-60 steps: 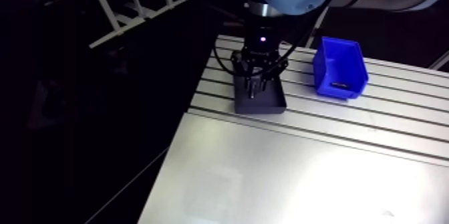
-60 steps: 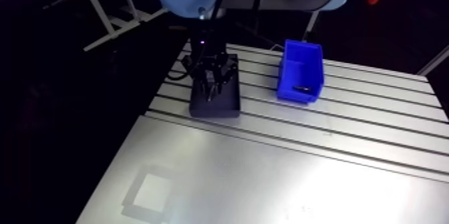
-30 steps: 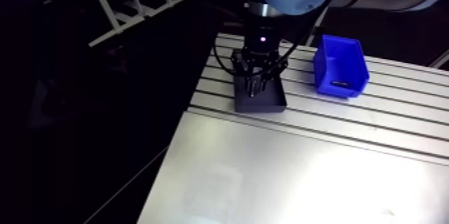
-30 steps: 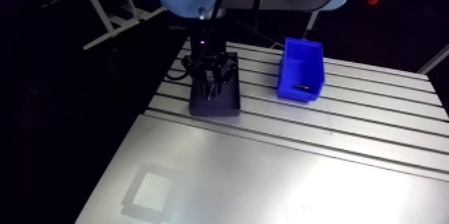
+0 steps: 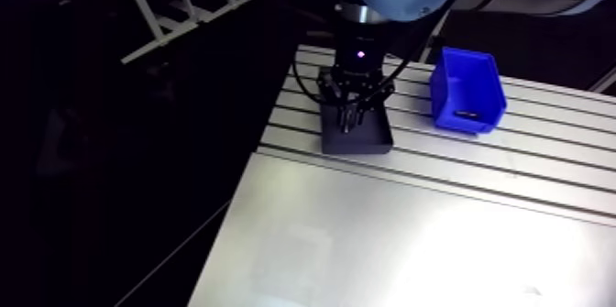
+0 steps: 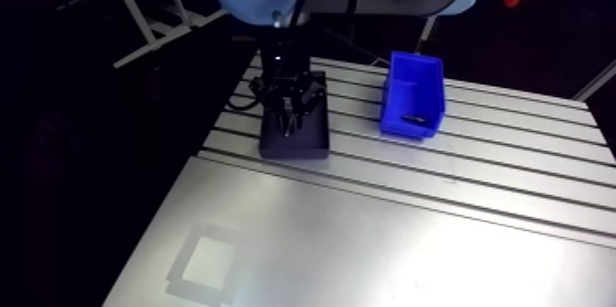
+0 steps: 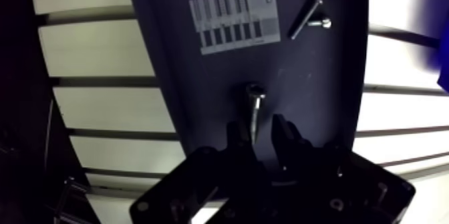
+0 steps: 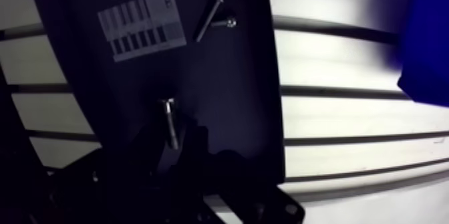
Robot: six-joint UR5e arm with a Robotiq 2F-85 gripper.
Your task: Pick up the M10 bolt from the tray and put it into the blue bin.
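A black tray (image 5: 357, 137) lies on the slotted table near its left edge. In the wrist view a silver M10 bolt (image 7: 254, 108) lies in the tray (image 7: 321, 86), its shaft running back between my fingers and its head pointing ahead of them. My gripper (image 7: 259, 136) stands low in the tray with its fingers (image 7: 236, 138) drawn close on either side of the shaft, still open around the bolt. The blue bin (image 5: 467, 91) stands to the tray's right, a short way off across the slots.
Farther ahead of the gripper in the tray lie a long dark screw (image 7: 305, 18) and a small silver bolt (image 7: 321, 23), beside a white label (image 7: 234, 19). A small dark part (image 5: 466, 114) rests inside the blue bin. The table's left edge runs just beside the tray.
The gripper stays over the same spot in the tray; it may have risen very slightly. Tray and bin have not moved.
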